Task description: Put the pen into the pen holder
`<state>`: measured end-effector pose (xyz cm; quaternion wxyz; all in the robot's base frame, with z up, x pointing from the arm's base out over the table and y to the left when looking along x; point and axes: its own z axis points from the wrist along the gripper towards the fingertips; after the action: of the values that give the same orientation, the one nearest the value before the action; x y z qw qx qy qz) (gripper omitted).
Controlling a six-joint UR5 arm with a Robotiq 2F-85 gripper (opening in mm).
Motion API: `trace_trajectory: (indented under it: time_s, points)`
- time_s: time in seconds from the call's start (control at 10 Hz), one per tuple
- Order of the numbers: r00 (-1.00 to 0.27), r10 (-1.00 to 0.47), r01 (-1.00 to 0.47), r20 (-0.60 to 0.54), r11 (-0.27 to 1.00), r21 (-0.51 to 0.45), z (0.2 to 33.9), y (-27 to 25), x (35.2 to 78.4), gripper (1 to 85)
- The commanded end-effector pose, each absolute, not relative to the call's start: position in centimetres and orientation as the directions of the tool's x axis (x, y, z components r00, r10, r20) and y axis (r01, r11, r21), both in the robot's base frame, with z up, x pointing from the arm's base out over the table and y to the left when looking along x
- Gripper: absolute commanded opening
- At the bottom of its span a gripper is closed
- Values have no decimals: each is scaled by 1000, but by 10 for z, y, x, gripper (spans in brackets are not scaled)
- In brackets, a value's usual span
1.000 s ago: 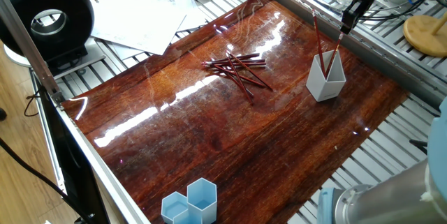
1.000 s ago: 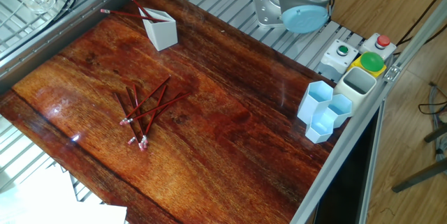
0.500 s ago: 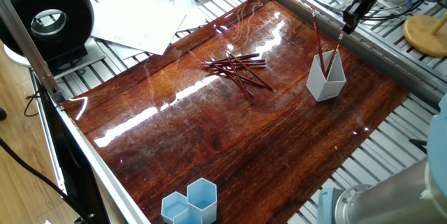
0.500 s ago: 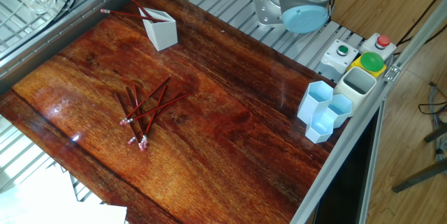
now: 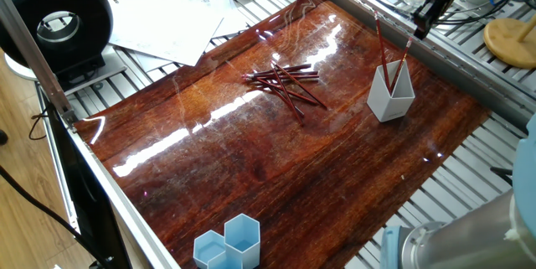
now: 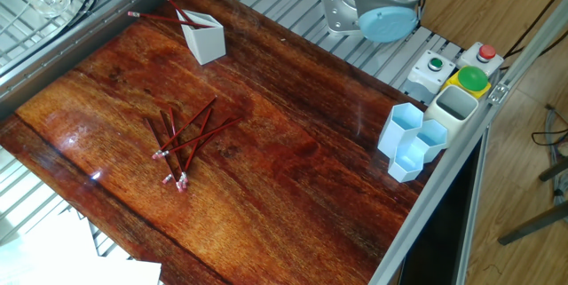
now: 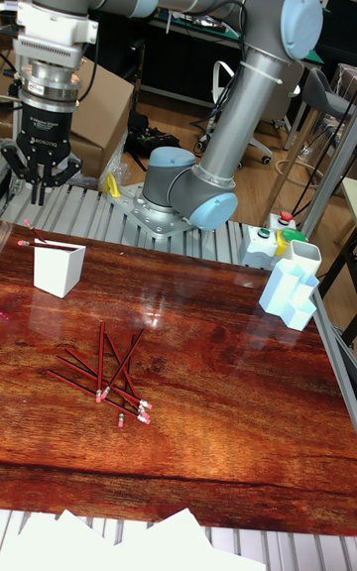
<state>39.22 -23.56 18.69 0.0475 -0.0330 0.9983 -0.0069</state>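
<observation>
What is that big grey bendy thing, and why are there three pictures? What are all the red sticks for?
The grey bendy thing is a robot arm. At its end is a gripper, like a two-finger hand. It is nearly closed and holds nothing.

Three cameras look at the same shiny wooden table from different sides. The tall picture shows the whole arm; the two wide ones look down on the table.

The red sticks are pencils lying in a pile. The robot's job is to put them into the white pen holder, a cup near the table's edge, below the gripper. Two pencils already lean in it.

The light blue honeycomb cups stand at another edge.
</observation>
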Motion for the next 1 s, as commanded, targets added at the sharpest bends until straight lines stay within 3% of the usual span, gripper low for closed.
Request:
trace_trajectory:
  time_s: [0.0,0.2,0.4,0.5,0.9]
  points:
    - [-992,-79,-82,-99,996,36,190,-220,396,253]
    - [-989,-66,-75,-131,995,65,194,-204,417,307]
    - [-991,-68,-73,-114,996,43,193,-210,413,290]
    - [-992,-66,-70,-109,997,38,193,-212,412,243]
    - [-989,-80,-82,-128,996,15,193,-217,417,230]
